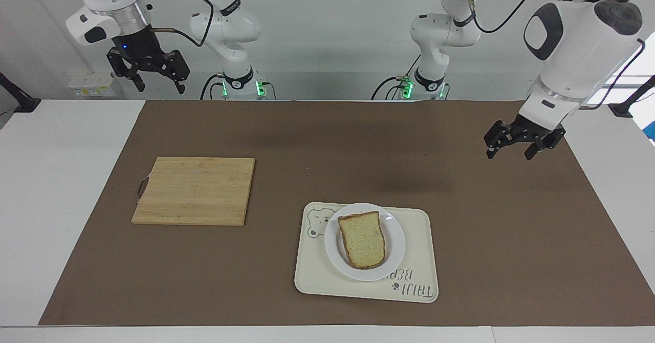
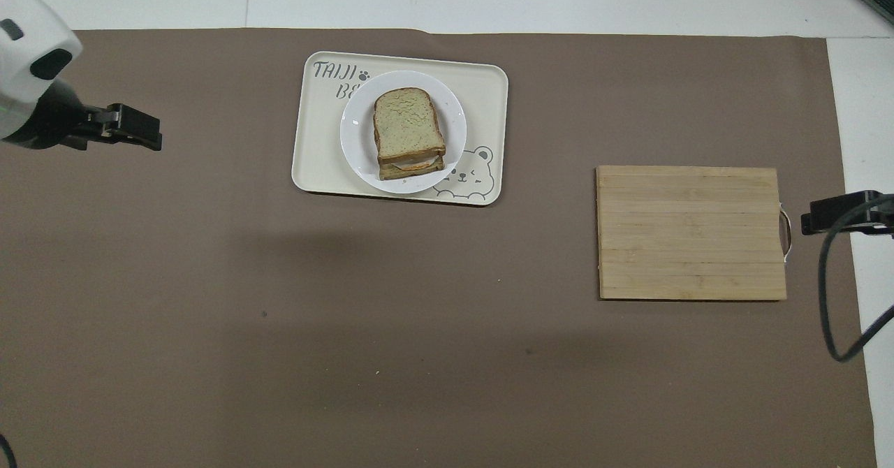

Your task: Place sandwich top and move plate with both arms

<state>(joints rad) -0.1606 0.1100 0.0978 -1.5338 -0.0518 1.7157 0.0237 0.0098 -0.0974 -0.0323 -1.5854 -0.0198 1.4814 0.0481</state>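
With the pale, brown-crusted sandwich top [image 1: 363, 239] stacked on the glossy white round plate [image 1: 396, 251], the nearer left end effector [image 1: 511, 149] hangs apart-fingered toward its table end; the right end effector [image 1: 156, 81], also spread, waits.

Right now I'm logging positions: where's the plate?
The plate sits on the cream tray, holding the sandwich, toward the left arm's end of the table.
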